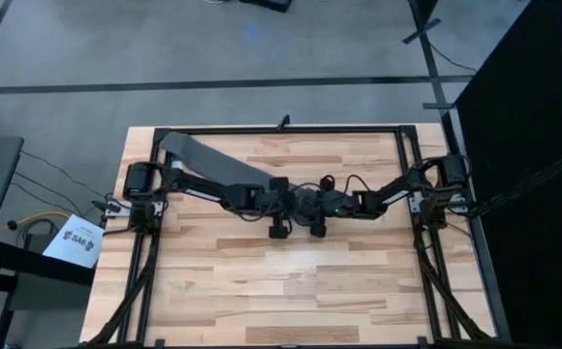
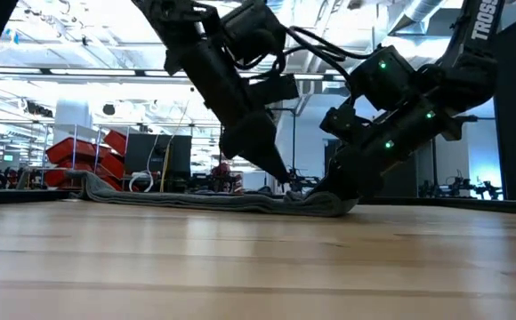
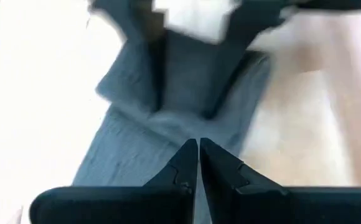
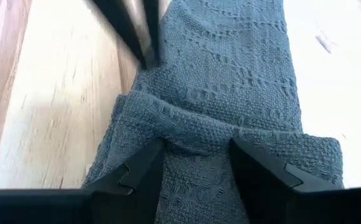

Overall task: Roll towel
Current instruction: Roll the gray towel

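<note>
The towel [image 1: 213, 165] is a dark grey strip lying flat on the wooden table, running from the far left corner toward the centre. Its end near the centre is folded over into a low hump [image 2: 322, 203]. Both grippers meet over that end. My left gripper [image 3: 198, 144] is shut, its tips down on the flat cloth just behind the hump. My right gripper [image 4: 196, 155] holds the folded-over end between its fingers. My left gripper presses its shut fingertips [image 2: 285, 176] down on the flat single strip of towel [image 3: 168, 134], close to one long edge. It comes slanting down from the table's left. The cloth under it lies flat on the table. My right gripper pinches the towel's folded-over end [image 4: 196, 134] between its two fingers [image 4: 144, 165], several layers thick. The fingers come slanting down from the table's right and lie along the strip. The fold bunches up between them, and the cloth to either side rests on the table.
A black metal frame [image 1: 281, 129] runs round the table's edges. The near half of the wooden top [image 1: 281, 291] is bare. A paper sheet [image 1: 73, 240] lies on a stand left of the table.
</note>
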{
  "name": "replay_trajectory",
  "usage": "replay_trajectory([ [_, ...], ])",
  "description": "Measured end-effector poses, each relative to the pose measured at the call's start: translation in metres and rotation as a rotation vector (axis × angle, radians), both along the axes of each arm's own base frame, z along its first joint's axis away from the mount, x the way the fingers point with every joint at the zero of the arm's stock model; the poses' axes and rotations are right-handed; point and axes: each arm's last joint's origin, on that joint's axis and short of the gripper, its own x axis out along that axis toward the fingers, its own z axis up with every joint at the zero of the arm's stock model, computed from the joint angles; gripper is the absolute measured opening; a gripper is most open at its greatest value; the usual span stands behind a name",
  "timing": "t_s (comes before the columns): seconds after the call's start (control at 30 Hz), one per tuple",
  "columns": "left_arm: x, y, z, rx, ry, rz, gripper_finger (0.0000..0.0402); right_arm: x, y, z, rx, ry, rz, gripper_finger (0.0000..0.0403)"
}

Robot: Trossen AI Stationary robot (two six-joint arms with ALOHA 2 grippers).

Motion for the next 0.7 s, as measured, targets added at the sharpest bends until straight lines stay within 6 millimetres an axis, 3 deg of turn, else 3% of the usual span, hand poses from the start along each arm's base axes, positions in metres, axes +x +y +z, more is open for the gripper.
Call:
replay_trajectory([
  [0.2, 0.002, 0.023, -0.033, 0.012, 0.089, 0.066, 0.0006, 0.0, 0.001, 0.0, 0.002, 0.002, 0.005, 0.017],
  [0.37, 0.009, 0.027, -0.048, -0.013, 0.064, 0.067, 0.0006, 0.0, 0.001, 0.0, 0.002, -0.001, 0.007, 0.017],
  [0.7, 0.008, 0.018, -0.053, -0.041, 0.098, 0.04, 0.0006, 0.001, -0.003, 0.011, -0.079, -0.036, 0.018, 0.017],
])
